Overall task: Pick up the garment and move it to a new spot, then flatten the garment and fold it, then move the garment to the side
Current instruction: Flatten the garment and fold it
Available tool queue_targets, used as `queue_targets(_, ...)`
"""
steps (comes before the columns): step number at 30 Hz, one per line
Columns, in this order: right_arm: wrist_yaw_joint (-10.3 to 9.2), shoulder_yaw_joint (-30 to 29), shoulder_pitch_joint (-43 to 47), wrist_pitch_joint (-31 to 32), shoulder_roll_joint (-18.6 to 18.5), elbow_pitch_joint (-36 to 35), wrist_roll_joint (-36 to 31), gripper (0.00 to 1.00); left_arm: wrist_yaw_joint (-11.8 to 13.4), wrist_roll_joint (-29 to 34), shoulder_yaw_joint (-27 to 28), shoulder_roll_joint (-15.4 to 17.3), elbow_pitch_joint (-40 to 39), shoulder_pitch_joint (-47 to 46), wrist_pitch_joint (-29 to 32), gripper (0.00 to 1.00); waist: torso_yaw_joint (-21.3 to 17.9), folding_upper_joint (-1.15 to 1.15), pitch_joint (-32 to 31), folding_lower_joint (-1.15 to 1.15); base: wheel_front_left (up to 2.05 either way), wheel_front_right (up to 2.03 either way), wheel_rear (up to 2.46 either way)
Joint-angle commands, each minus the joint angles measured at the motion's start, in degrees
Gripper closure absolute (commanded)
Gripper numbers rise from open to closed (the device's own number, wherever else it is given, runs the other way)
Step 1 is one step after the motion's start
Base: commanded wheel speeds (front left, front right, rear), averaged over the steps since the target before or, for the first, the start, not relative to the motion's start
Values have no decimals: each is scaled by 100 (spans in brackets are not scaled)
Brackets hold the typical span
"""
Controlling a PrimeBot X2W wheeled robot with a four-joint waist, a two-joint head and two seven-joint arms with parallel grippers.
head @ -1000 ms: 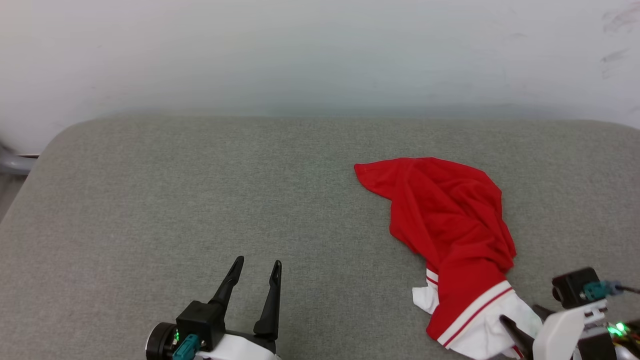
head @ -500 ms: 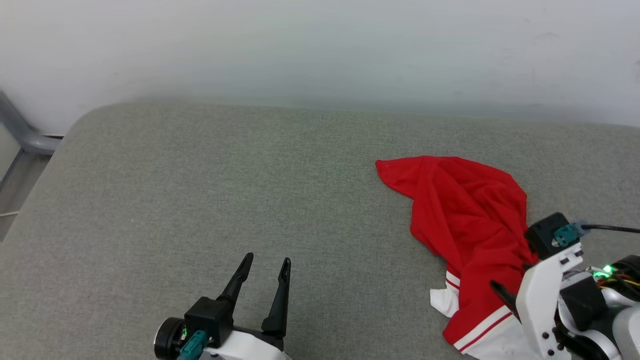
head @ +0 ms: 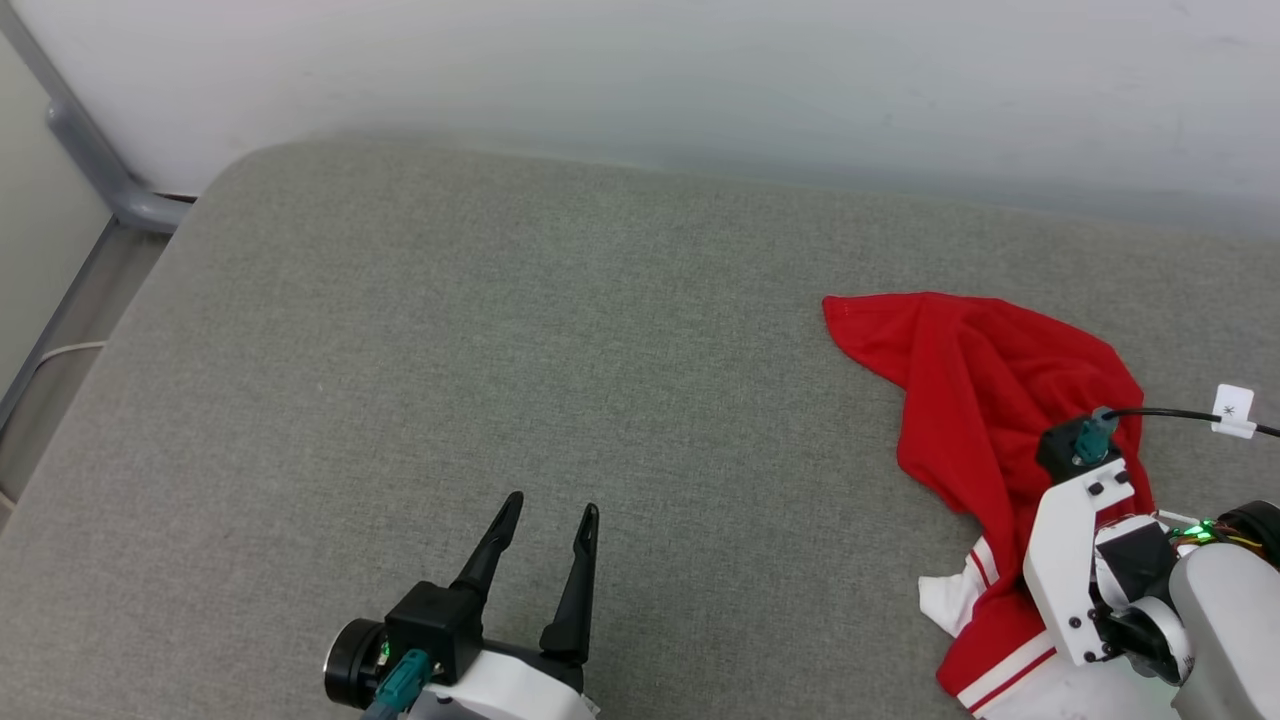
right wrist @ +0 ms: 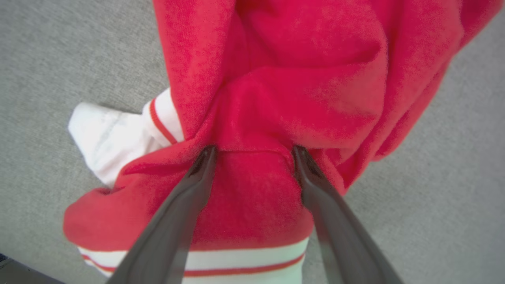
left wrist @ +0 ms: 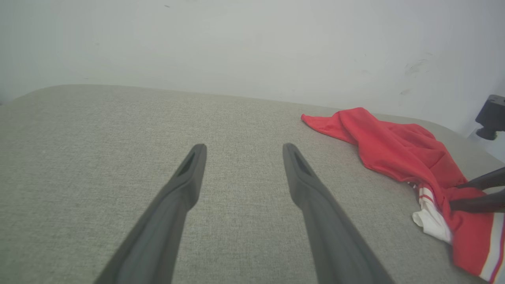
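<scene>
In the head view, the garment lies crumpled at the right of the frame on the grey cushion, with its white striped sleeve toward the bottom right corner. The right arm's white wrist sits over it. The left gripper is at lower centre, fingers spread and empty, well apart from the cloth. A tagged cable crosses above the red cloth and could snag on a lift. A grey pipe stands at the upper left.

In the left wrist view, the garment trails along the right side, and the right gripper meets it at the right edge.

In the right wrist view, that gripper is spread, its tips pressed into a red fold above the striped hem. It is probably best to close on a thick bunch of layers, since a thin pinch may slip, and to lift high enough for the tail to clear the cushion.
</scene>
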Motion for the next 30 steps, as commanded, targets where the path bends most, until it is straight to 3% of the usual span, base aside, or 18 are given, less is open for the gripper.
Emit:
queue_targets(1, -4, 46, -61, -22, 26, 119, 41, 0, 17, -22, -27, -1, -21, -89, -13, 0, 56, 0, 68, -1, 0, 0, 0)
queue_targets(4, -2, 179, -15, -110, 108, 454, 203, 0, 32, -46, -74, -1, -36, -143, -13, 0, 103, 0, 146, -1, 0, 0, 0)
queue_targets(5, -2, 276, -21, -178, 116, 507, 263, 73, 45, -46, -90, 0, -41, -155, -13, 0, 112, 0, 165, -1, 0, 0, 0)
queue_targets(6, -1, 355, -40, -276, 137, 534, 342, 100, 55, -53, -99, -1, -42, -165, -13, 0, 119, 0, 179, -1, 0, 0, 0)
queue_targets(16, -5, 863, -747, -1463, 381, -4, 1142, 100, 43, 0, -70, -2, 67, -130, -13, 0, 53, 0, -11, -1, 0, 0, 0)
queue_targets(25, -4, 1269, -1154, -1814, 816, -608, 1618, 100, 24, -21, -29, 0, 41, -53, -13, 0, 90, 0, -135, -1, 0, 0, 0)
queue_targets(30, -4, 1467, -1149, -1829, 810, -420, 1571, 100, 44, -51, -28, 0, 18, -27, -13, 0, 153, 0, -108, -1, 0, 0, 0)
